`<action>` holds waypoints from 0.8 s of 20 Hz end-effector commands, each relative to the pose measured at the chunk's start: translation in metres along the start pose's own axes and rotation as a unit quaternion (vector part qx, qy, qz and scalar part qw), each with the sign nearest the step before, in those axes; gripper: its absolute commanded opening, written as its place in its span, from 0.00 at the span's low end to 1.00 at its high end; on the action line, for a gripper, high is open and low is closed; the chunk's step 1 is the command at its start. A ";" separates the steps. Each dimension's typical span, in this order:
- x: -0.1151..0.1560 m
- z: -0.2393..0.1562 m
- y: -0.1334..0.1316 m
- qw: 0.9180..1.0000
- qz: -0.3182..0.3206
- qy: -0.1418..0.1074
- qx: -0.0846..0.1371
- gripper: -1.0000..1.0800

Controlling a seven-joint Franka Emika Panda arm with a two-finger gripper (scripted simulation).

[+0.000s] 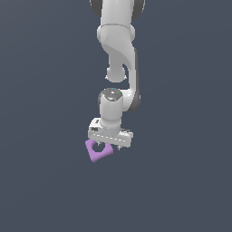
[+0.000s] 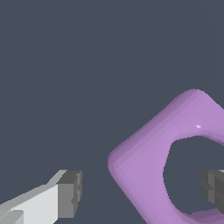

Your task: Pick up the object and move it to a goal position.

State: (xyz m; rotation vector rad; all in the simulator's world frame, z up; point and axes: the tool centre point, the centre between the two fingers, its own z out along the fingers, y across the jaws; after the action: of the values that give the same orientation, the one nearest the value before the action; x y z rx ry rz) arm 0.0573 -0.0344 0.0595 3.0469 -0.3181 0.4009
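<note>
In the wrist view the gripper [image 2: 142, 192] stood wide open, one dark fingertip [image 2: 70, 192] clear of the block on the bare floor and the other fingertip [image 2: 214, 186] showing within the round hole of the light-purple square block [image 2: 144, 162]. The jaws therefore bracketed one side wall of the block, not the whole piece, and neither pad looked to be touching it. The block lay flat, turned like a diamond, filling the lower right of the wrist view.

Farther out, in the exterior view, the gripper [image 1: 110, 144] hung low at the centre of the frame with the block [image 1: 99, 151] peeking out beneath it toward the lower left, on the plain dark floor [image 1: 41, 181].

The risk, as I judged it, lay in that off-centre straddle. Closing on a single rounded wall, set at an angle to the pads, could twist the block or squeeze it sideways out of the grip. A finger in the hole might also catch the rim and drag the block if the arm shifted before closing. No goal marker was visible.
</note>
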 end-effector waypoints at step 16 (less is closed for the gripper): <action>0.000 0.031 0.001 1.000 0.003 0.004 -0.001 1.00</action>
State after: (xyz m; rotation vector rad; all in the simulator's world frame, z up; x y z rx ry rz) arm 0.0635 -0.0378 0.0324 3.0429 -0.3267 0.4125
